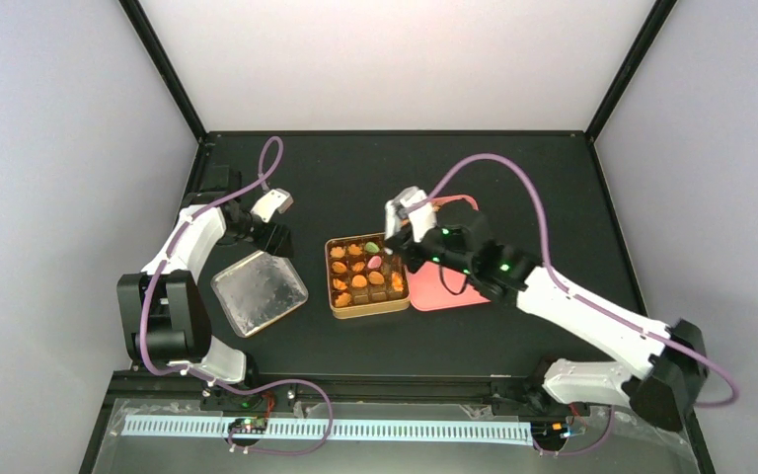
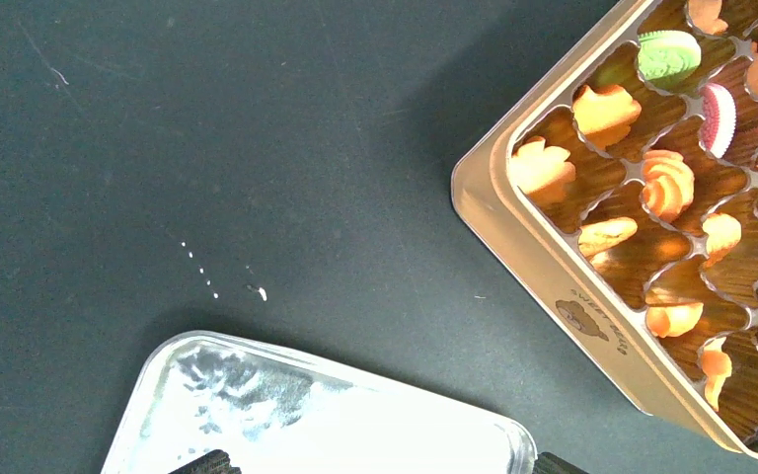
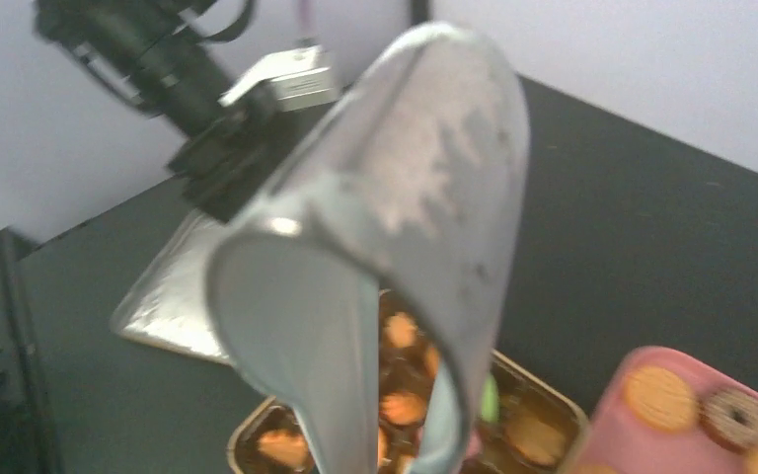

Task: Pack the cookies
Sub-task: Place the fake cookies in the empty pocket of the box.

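1. Tabletop (image 1: 513,178): tin (image 1: 367,309) centre, lid (image 1: 259,291) left, pink tray (image 1: 454,296) right.
2. Left end effector (image 1: 278,237): wide, empty, over the lid's far edge.
3. Right end effector (image 1: 405,237): clamps tongs (image 3: 405,227), tips down over the tin.
4. Cookies (image 1: 359,269): most in the tin, a few on the tray, seemingly just right of the tongs; the right arm is nearer.

A golden-brown square compartmented tin (image 1: 369,311) sits on the black table (image 1: 355,168). A silver square metal lid (image 1: 259,291) lies apart to its left, and a pink tray (image 1: 451,293) just beside its right. Shiny metal tongs (image 3: 424,168) hang over the tin.
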### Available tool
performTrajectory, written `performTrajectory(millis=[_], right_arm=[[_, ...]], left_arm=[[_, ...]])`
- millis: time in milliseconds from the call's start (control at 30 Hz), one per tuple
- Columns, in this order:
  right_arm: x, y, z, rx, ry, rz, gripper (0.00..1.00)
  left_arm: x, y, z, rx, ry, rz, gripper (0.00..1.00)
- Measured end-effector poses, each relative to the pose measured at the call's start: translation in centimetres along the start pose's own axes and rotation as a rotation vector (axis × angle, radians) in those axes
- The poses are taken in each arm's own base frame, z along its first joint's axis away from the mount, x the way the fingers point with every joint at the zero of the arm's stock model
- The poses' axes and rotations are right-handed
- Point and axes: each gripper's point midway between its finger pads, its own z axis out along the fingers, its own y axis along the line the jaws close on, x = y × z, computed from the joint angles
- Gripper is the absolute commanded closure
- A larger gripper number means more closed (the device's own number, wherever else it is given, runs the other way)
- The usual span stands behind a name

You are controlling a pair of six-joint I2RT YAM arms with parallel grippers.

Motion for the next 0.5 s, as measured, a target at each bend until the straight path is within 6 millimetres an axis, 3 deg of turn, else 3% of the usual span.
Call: performTrajectory(millis=[167, 500], right_arm=[[1.1, 4.4, 3.7, -0.143, 0.079, -0.069, 0.96], [1.8, 7.7, 7.9, -0.263, 0.128, -0.141, 0.95]], left_arm=[[0.0, 0.1, 0.0, -0.001, 0.0, -0.003, 0.2], [0.1, 0.1, 0.0, -0.001, 0.0, -0.004, 0.2]])
